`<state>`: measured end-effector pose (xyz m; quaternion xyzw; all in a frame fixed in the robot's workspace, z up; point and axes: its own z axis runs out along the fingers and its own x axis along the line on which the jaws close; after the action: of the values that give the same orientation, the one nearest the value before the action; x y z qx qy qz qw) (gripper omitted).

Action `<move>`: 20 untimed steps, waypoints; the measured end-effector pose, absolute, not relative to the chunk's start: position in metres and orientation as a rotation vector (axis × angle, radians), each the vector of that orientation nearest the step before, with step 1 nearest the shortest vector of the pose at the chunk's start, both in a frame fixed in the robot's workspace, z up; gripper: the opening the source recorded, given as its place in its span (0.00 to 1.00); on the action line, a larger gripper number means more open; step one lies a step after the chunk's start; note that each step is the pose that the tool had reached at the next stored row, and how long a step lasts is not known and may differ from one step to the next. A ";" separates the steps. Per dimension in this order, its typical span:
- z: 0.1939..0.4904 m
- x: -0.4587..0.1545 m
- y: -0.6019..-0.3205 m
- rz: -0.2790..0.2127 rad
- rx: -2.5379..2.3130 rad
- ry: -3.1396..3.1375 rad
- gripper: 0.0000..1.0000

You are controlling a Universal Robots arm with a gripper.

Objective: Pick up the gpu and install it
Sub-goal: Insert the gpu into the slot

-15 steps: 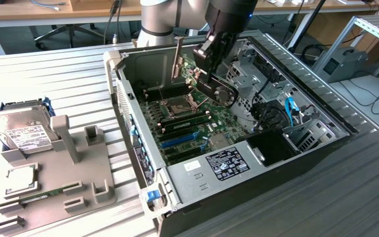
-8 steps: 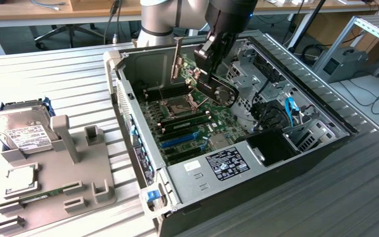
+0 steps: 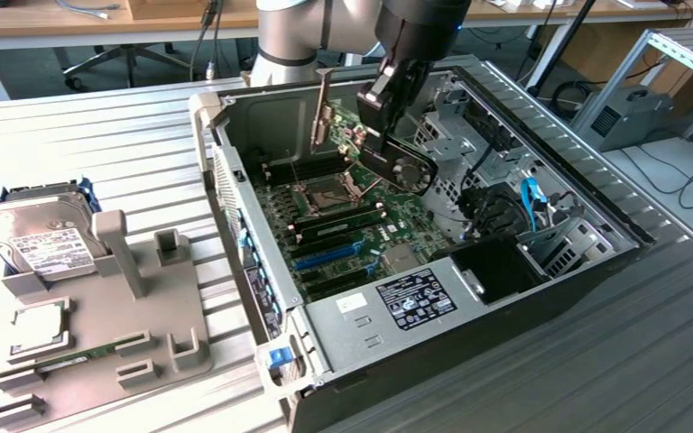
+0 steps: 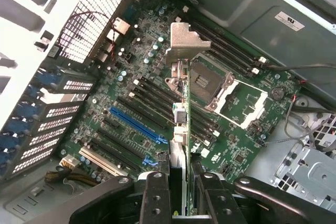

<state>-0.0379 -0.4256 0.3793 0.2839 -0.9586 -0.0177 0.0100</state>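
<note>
End effector [image 3: 385, 135] above the open computer case [image 3: 587, 262], upper centre of the exterior frame, hanging from the grey arm [image 3: 292, 36] that enters at the top edge. Fingers [image 4: 157, 198] pinching the gpu [image 3: 377, 135] from both sides; in the wrist view, seen at the bottom centre, two dark fingers either side of the card's thin green edge. Gpu held off the motherboard [image 3: 346, 225], tilted, black cooler face with round fan [image 3: 411, 171] turned toward the exterior view's right, long silver bracket [image 3: 321, 108] standing upright at the end toward the exterior view's left. In the wrist view, gpu [image 4: 180, 129] seen edge-on, running up the middle of the frame, bracket tab [image 4: 185, 43] at its far end over the board.

Motherboard lying in the bottom of the case, green, with the open CPU socket [image 3: 326, 194] near its middle and a blue expansion slot [image 4: 137, 125] left of centre in the wrist frame; black slots beside it. Blue cable [image 3: 527, 194] inside the case, right of centre in the exterior frame.

Grey holder tray [image 3: 142, 343] on the table [image 3: 106, 144], lower left of the exterior frame, well apart from the case. Silver hard drive [image 3: 36, 239] with white label standing in it at far left; a square chip [image 3: 36, 327] below that; a thin green RAM stick [image 3: 82, 354] lying flat near the tray's lower part.
</note>
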 end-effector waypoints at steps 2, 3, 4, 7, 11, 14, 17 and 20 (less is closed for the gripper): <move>0.379 -0.038 -0.426 -0.055 0.907 -2.986 0.26; 0.379 -0.038 -0.426 -0.055 0.917 -2.983 0.26; 0.379 -0.038 -0.426 -0.055 0.928 -2.979 0.26; 0.379 -0.038 -0.426 -0.055 0.948 -2.973 0.26; 0.379 -0.038 -0.426 -0.054 0.978 -2.963 0.26; 0.379 -0.038 -0.426 -0.054 0.996 -2.956 0.26; 0.379 -0.038 -0.426 -0.054 1.015 -2.950 0.26; 0.379 -0.038 -0.426 -0.054 1.033 -2.943 0.26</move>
<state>-0.0379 -0.4256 0.3792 0.3311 -0.9434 -0.0172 0.0109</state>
